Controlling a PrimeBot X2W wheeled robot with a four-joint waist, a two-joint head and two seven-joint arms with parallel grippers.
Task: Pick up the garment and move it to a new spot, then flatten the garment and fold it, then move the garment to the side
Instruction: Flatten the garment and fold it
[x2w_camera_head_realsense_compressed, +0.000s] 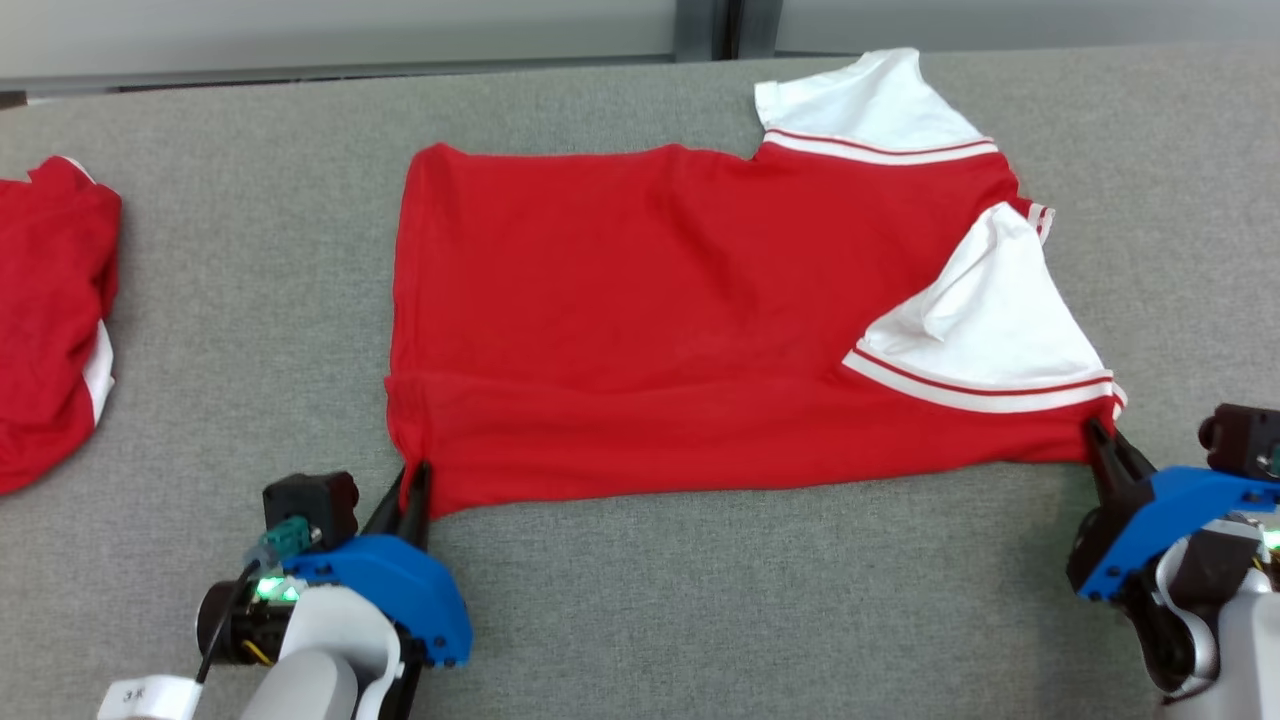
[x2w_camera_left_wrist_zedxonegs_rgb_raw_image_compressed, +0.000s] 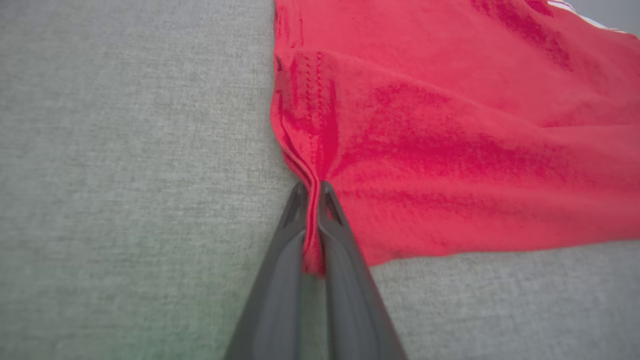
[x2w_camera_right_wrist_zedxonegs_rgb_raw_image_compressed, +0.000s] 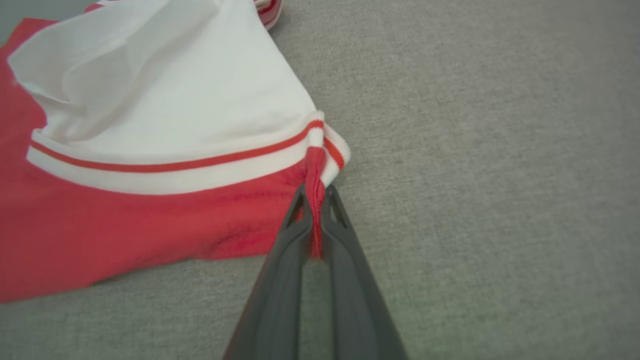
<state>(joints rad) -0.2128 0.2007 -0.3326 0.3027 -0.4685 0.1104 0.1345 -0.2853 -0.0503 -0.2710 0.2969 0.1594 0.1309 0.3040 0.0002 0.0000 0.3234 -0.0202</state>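
Observation:
The garment (x2w_camera_head_realsense_compressed: 640, 310) is a red shirt with white, red-striped sleeves, lying spread across the grey table with its near long edge folded over. My left gripper (x2w_camera_head_realsense_compressed: 415, 478) is shut on the garment's near left corner; in the left wrist view red cloth (x2w_camera_left_wrist_zedxonegs_rgb_raw_image_compressed: 450, 125) is pinched between the dark fingers (x2w_camera_left_wrist_zedxonegs_rgb_raw_image_compressed: 330, 225) of that gripper (x2w_camera_left_wrist_zedxonegs_rgb_raw_image_compressed: 312, 192). My right gripper (x2w_camera_head_realsense_compressed: 1098, 432) is shut on the near right corner, by the white sleeve cuff (x2w_camera_right_wrist_zedxonegs_rgb_raw_image_compressed: 200, 170). The right wrist view shows a red fold clamped at the tips of the right gripper (x2w_camera_right_wrist_zedxonegs_rgb_raw_image_compressed: 315, 195).
A second red and white garment (x2w_camera_head_realsense_compressed: 50, 320) lies bunched at the table's left edge. Grey felt table (x2w_camera_head_realsense_compressed: 750, 620) stretches bare in front of the shirt and to its right. The table's far edge (x2w_camera_head_realsense_compressed: 400, 60) runs along the top.

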